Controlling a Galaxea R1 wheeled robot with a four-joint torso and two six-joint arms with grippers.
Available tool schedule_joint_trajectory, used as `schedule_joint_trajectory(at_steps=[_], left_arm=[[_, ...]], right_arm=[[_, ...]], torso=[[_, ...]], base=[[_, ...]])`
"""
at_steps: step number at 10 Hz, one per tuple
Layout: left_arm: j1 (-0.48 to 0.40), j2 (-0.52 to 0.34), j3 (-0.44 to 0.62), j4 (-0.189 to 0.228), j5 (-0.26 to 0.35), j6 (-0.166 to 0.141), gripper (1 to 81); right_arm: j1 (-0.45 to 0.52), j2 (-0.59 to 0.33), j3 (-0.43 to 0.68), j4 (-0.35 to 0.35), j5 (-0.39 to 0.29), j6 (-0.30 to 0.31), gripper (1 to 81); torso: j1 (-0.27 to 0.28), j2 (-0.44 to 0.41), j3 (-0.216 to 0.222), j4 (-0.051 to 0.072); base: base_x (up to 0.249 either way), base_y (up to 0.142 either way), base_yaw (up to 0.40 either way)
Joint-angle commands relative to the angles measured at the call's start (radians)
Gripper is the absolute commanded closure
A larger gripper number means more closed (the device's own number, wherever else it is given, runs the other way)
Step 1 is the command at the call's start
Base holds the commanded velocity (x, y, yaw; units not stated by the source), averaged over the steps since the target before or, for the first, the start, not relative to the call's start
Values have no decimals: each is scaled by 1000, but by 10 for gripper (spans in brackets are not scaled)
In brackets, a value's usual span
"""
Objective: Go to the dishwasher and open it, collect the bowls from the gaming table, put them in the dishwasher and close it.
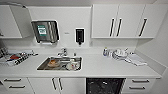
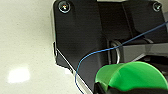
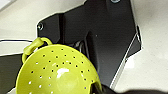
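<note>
Two bowls ride close to the wrist cameras while the head view faces a long white counter (image 1: 100, 67) with wall cupboards (image 1: 126, 21) above it. Below the counter, right of the sink (image 1: 60, 63), the dishwasher (image 1: 105, 85) stands open, its dark inside and wire racks showing between white drawers. A dish rack (image 1: 13, 58) sits at the counter's left end, and plates (image 1: 120, 53) lie toward the right. In the right wrist view, the pale yellow-green bowl (image 3: 58, 72), pierced with small holes and bearing a loop handle, sits tilted against the dark wrist plate above a pale floor; whether the right gripper's fingers clamp it, I cannot tell. In the left wrist view, the bright green bowl (image 2: 131, 76) lies at the plate's edge, a thin blue cable (image 2: 100, 51) crossing in front; the left gripper's hold cannot be told either.
</note>
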Motion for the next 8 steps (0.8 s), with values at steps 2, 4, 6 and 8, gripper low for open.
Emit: schedule_joint_trajectory(at_steps=[2, 4, 6, 8], left_arm=[[-64, -164, 205, -9, 46, -10, 811], [-65, -221, 285, -10, 46, -11, 811], [-74, -300, 381, -36, 43, -11, 811], [-102, -385, 475, -70, 25, -13, 811]], right_arm=[[71, -135, 168, 9, -50, 3, 811], [81, -147, 179, 9, -50, 3, 811], [81, -151, 174, 9, -50, 3, 811], [81, -154, 174, 9, -49, 3, 811]], torso=[[1, 0, -127, 0], [1, 0, -101, 0], [2, 1, -134, 0], [2, 2, -143, 0]], base=[[0, 0, 0], [0, 0, 0], [0, 0, 0], [0, 0, 0]])
